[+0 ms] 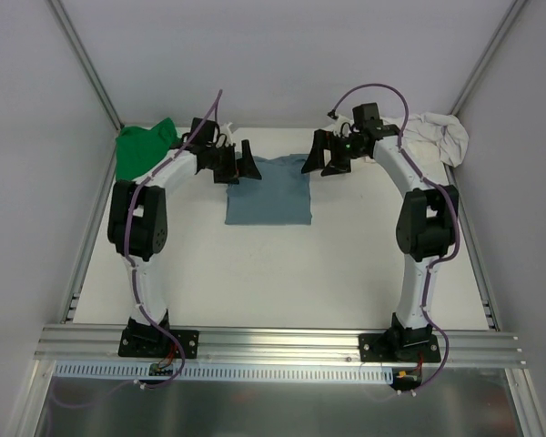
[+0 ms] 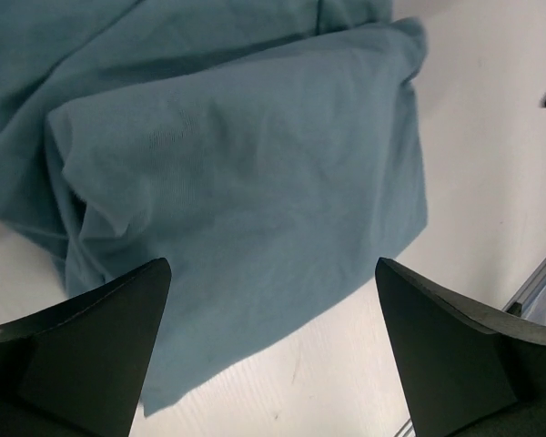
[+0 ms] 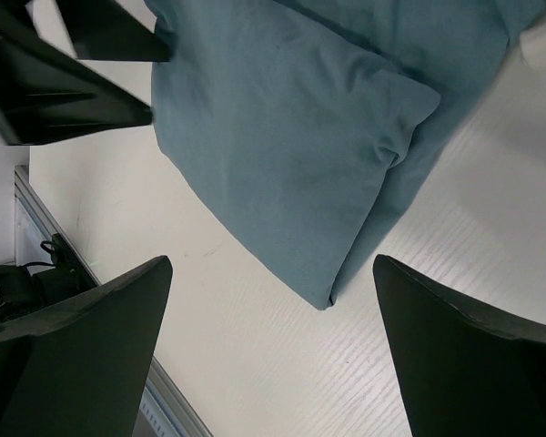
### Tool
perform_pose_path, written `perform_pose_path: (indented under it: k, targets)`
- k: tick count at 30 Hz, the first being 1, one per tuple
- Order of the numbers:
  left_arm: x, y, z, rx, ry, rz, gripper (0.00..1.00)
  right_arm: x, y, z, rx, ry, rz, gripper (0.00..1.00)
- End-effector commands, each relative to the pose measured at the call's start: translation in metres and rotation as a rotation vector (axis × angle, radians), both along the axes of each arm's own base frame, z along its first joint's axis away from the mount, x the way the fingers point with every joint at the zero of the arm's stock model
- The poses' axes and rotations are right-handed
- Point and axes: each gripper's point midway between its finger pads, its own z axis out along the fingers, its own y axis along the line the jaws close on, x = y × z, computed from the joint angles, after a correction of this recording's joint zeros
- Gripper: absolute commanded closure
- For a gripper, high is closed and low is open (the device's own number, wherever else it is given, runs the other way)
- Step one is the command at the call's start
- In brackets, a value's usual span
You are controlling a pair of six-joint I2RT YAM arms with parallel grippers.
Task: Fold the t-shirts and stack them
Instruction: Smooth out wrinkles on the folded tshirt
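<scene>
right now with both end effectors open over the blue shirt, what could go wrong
1. The left end effector and right end effector hang near each other over the far edge of the blue t-shirt; moving inward, they might collide.
2. The shirt's sides there lie folded double, so a pinch may catch only the top layer and undo the fold.
3. The cream t-shirt is bunched at the far right corner of the table and may be awkward to reach.

- The slate-blue t-shirt (image 1: 268, 189) is a plain, dusty blue all over.
- The green t-shirt (image 1: 144, 146) is a bright, solid green.
- The cream t-shirt (image 1: 434, 137) is off-white.
- The table (image 1: 282, 273) is white.
- The left gripper (image 1: 240, 167) and right gripper (image 1: 321, 164) are black.
- The cables (image 1: 373, 86) are purple.
</scene>
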Motion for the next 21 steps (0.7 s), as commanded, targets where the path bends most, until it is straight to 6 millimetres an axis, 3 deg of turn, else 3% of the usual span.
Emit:
perform_pose_path:
  k: [1, 8, 11, 13, 17, 21]
  targets:
    - [0.013, -0.024, 0.001, -0.025, -0.002, -0.022, 0.01, -0.01, 0.001, 0.04, 0.019, -0.09, 0.023, 0.01]
    - [0.036, -0.04, -0.009, -0.026, -0.026, 0.006, 0.01, -0.023, -0.003, 0.036, 0.006, -0.076, 0.028, 0.0]
    - [0.041, -0.032, -0.013, 0.017, -0.038, 0.04, 0.01, -0.027, -0.004, 0.035, 0.002, -0.071, 0.029, 0.01]
    - [0.046, -0.021, -0.026, 0.089, -0.026, 0.091, 0.01, -0.029, -0.005, 0.033, 0.001, -0.066, 0.03, 0.01]
    - [0.038, -0.001, -0.06, 0.174, 0.085, 0.132, 0.01, -0.027, -0.004, 0.035, 0.006, -0.072, 0.03, 0.0]
    - [0.035, 0.011, -0.065, 0.223, 0.085, 0.164, 0.01, -0.026, -0.002, 0.037, 0.016, -0.072, 0.028, 0.0]
